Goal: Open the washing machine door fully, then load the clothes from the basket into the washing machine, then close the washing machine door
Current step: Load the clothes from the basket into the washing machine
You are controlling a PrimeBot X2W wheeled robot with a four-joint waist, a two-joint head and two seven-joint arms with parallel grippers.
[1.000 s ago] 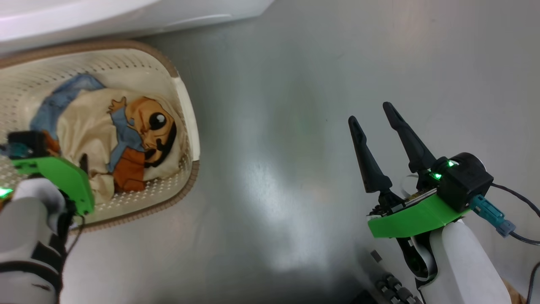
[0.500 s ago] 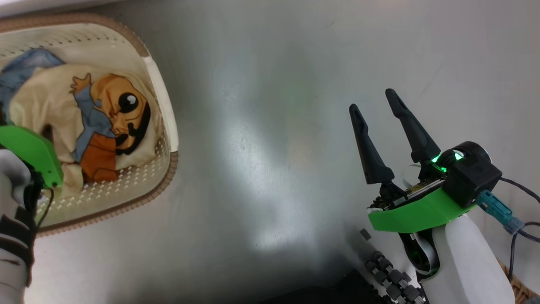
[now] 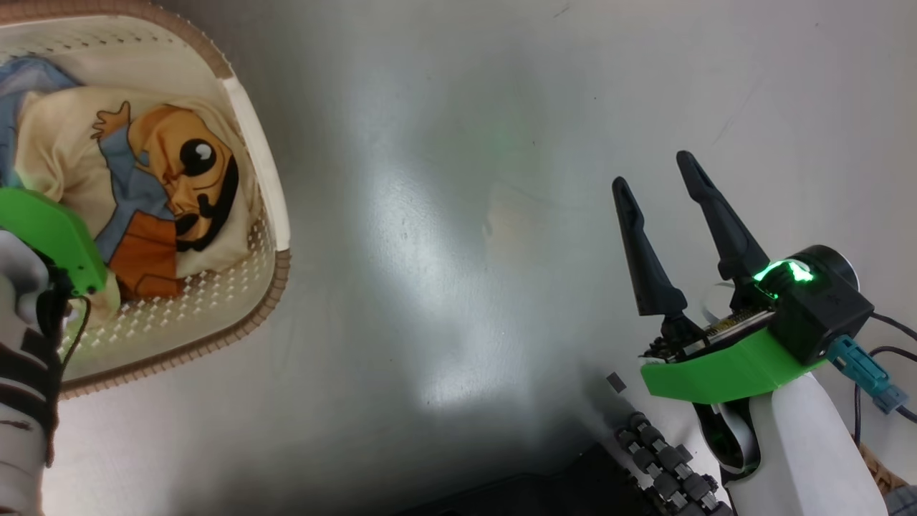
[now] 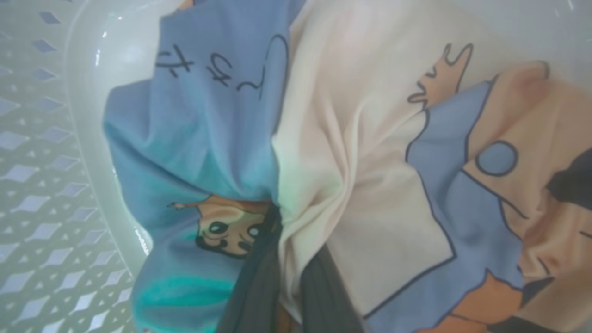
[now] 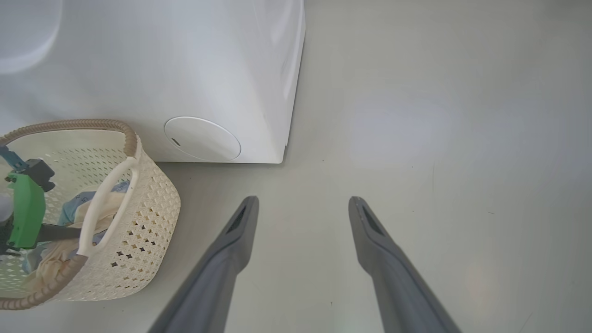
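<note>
Left gripper [image 4: 283,231]: two dark fingers [image 4: 256,286] rise from bottom centre of the left wrist view, drawn almost together, with a ridge of cloth pinched between them where the light blue print meets the cream. So it is closed on the clothes [image 4: 370,162], gripping a fold, not the bulk. The bundle spreads up and to the right of the fingertips, its long axis across the frame, with puckers radiating from the pinch. It lies low in the basket [image 4: 46,185], whose perforated wall is at frame left. Head view: basket [image 3: 276,265] at upper left, clothes [image 3: 143,179] inside, the left arm's green mount over its near side. Right gripper [image 3: 653,173] at lower right, jaws spread wide, holding nothing, well apart from the basket over bare floor [image 3: 466,251]. Right wrist view: washing machine [image 5: 208,69] at upper left, just behind the basket. Judgement: the left arm has the lift. The cloth must clear the rim, then go toward the machine. A fold grip may shed part of the bundle.
</note>
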